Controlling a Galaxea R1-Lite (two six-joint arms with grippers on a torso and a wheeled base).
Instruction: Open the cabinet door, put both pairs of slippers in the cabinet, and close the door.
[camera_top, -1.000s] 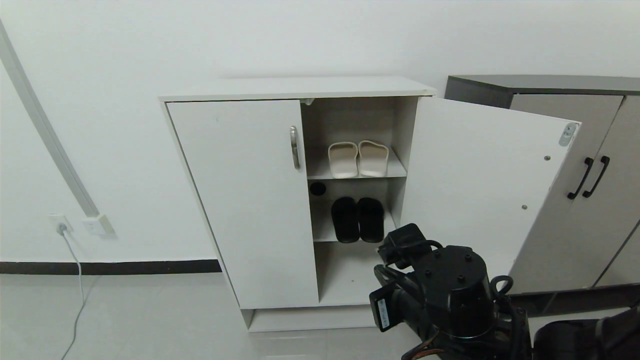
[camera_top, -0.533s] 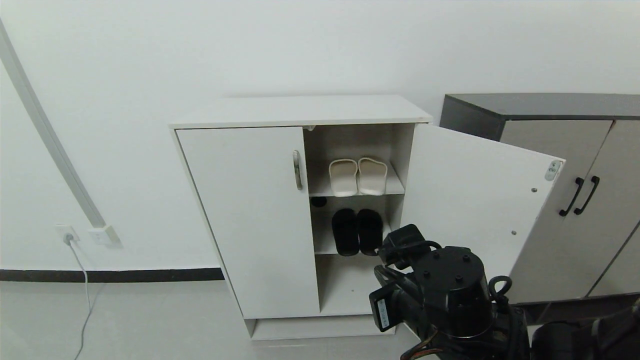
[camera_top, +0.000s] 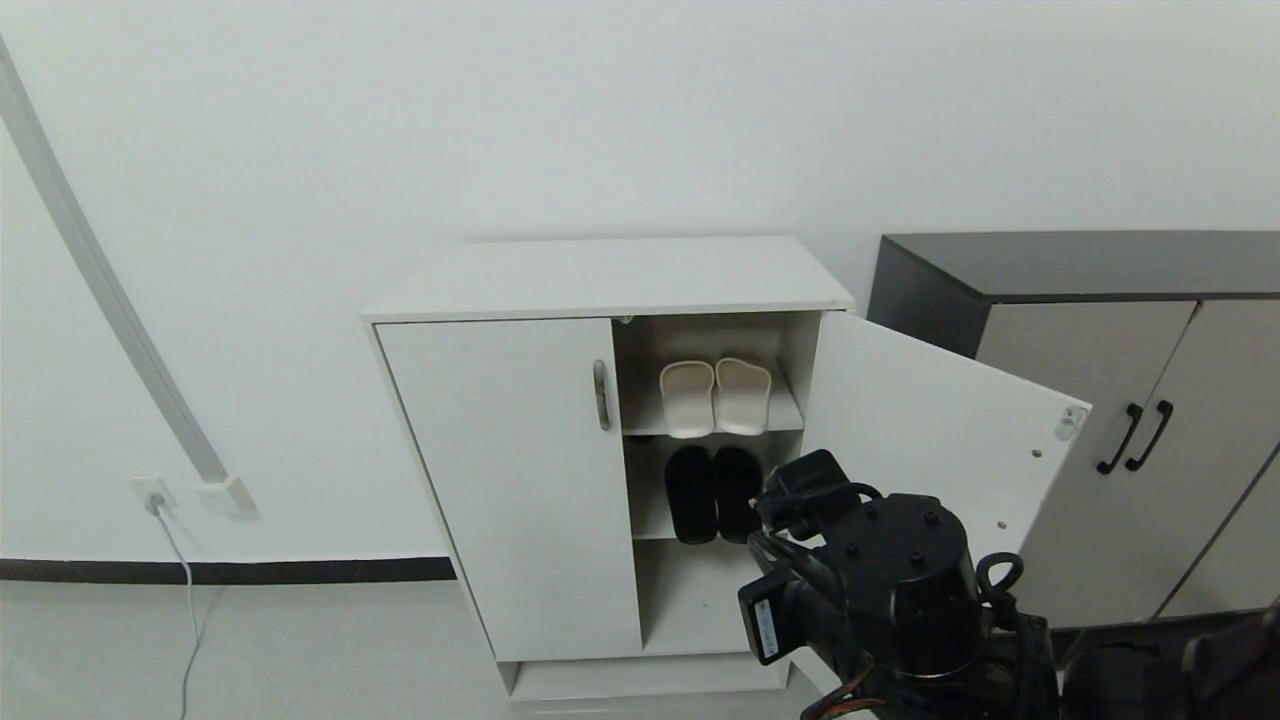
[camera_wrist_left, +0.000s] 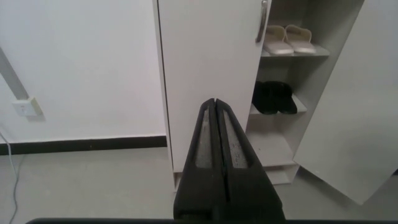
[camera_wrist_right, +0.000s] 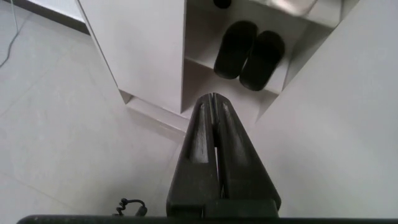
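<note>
The white cabinet (camera_top: 610, 275) stands against the wall with its left door (camera_top: 510, 480) shut and its right door (camera_top: 930, 440) swung open. A beige pair of slippers (camera_top: 715, 397) lies on the upper shelf, and a black pair (camera_top: 712, 493) on the shelf below. In the left wrist view my left gripper (camera_wrist_left: 214, 102) is shut and empty, some way in front of the shut door (camera_wrist_left: 208, 56), with both pairs (camera_wrist_left: 287, 38) (camera_wrist_left: 275, 98) visible inside. My right gripper (camera_wrist_right: 213, 96) is shut and empty above the floor, before the black slippers (camera_wrist_right: 249, 53) and beside the open door (camera_wrist_right: 339, 124).
A grey cabinet (camera_top: 1100, 330) with black handles (camera_top: 1130, 437) stands just right of the open door. A wall socket with a hanging cable (camera_top: 152, 497) is at the left, under a slanted wall conduit (camera_top: 100, 280). Tiled floor (camera_top: 250, 650) lies open before the cabinet.
The whole head picture has shifted: the cabinet now sits lower and looks smaller, so the camera has moved. Slippers, doors and the right arm keep their places.
</note>
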